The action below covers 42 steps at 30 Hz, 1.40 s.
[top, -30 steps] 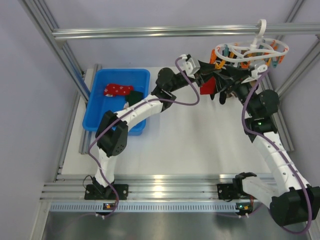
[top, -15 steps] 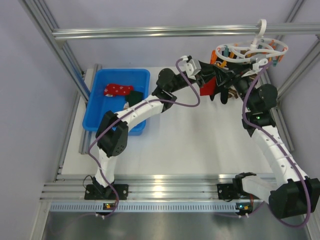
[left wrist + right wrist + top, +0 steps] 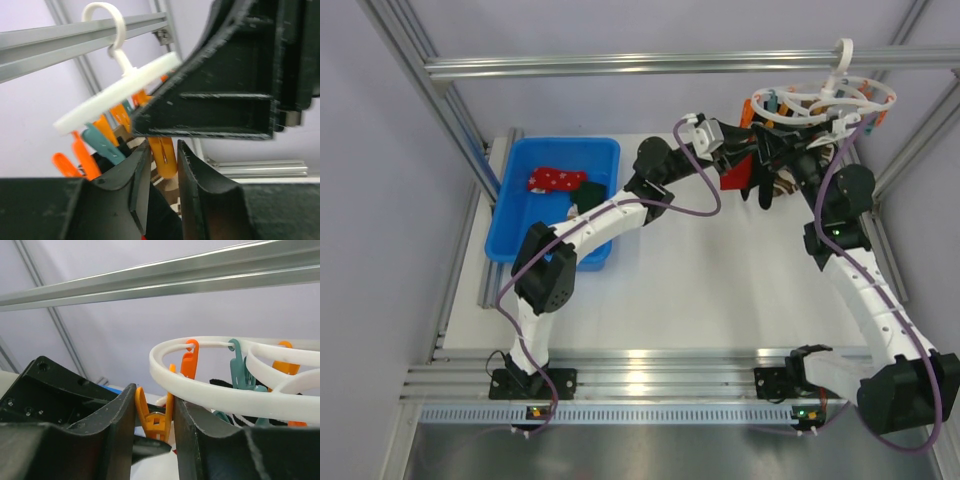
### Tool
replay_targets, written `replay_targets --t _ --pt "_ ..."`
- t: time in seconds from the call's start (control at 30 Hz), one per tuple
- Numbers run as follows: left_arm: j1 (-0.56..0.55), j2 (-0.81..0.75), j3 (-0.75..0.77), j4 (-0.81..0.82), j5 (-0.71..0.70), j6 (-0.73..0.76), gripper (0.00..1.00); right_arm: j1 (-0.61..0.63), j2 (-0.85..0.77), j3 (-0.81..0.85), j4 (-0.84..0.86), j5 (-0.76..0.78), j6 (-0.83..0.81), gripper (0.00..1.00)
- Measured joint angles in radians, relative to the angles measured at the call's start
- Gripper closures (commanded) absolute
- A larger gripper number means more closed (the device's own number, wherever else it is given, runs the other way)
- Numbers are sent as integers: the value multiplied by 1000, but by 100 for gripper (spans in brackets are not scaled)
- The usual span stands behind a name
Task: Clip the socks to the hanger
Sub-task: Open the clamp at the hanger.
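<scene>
Sitting far left: glossy rectangular blue tub (image 3: 510, 205), speckled red sock (image 3: 555, 180) inside. White plastic ring hanger (image 3: 210, 392) hooks on aluminium rail (image 3: 620, 65), far right. Jaws of left gripper (image 3: 162, 150) surround orange peg near ring; jaws of right gripper (image 3: 154, 395) squeeze V-topped orange peg (image 3: 150, 417).

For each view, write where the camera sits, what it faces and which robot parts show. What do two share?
Top external: above and behind, facing down on hanger and blue bin; left arm, right arm show; left gripper is at an orange peg.
Left wrist: on that arm, facing up at hanger; own fingers show.
Right wrist: facing up; right gripper closed on an orange peg.
Both wrist views show the hanger.
</scene>
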Motion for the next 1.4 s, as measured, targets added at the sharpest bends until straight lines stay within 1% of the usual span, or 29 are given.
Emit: replay_targets --t 0.03,0.07,0.1,0.17,0.2,0.3,0.4,0.57,0.67,0.73,0.83,1.0,1.17,1.4 --pt "0 -2 -1 0 8 3 64 0 0 4 -3 1 9 86" --pt "-1 -5 -4 -1 20 4 57 -1 2 10 -4 7 15 88" --pt "-3 -10 -12 -5 37 6 55 -2 2 15 -5 12 20 92" --pt "-11 -33 -41 -21 64 7 48 -4 3 27 -11 19 37 96" --pt "-14 -46 -55 -34 72 9 47 -7 3 31 -18 18 47 99" --pt "-17 -107 -115 -93 98 6 42 -15 3 32 -26 16 82 100" --pt "-8 -204 -200 -160 124 -13 36 -23 4 43 -46 13 114 100" --pt "47 -397 -324 -290 117 -52 35 -35 4 59 -79 2 184 100" --pt "78 -468 -345 -333 93 -68 36 -43 5 63 -87 -10 236 100" --pt "85 -481 -341 -332 78 -85 39 -47 6 63 -87 -15 274 100" --pt "74 -442 -286 -336 40 -132 42 -51 13 64 -86 -18 332 100" --pt "37 -303 -142 -339 -42 -163 44 -53 28 72 -87 -24 392 100" --pt "0 -217 -89 -375 -74 -155 46 -53 33 90 -103 -26 410 100" --pt "-15 -177 -51 -402 -103 -152 46 -53 38 96 -109 -30 420 100"
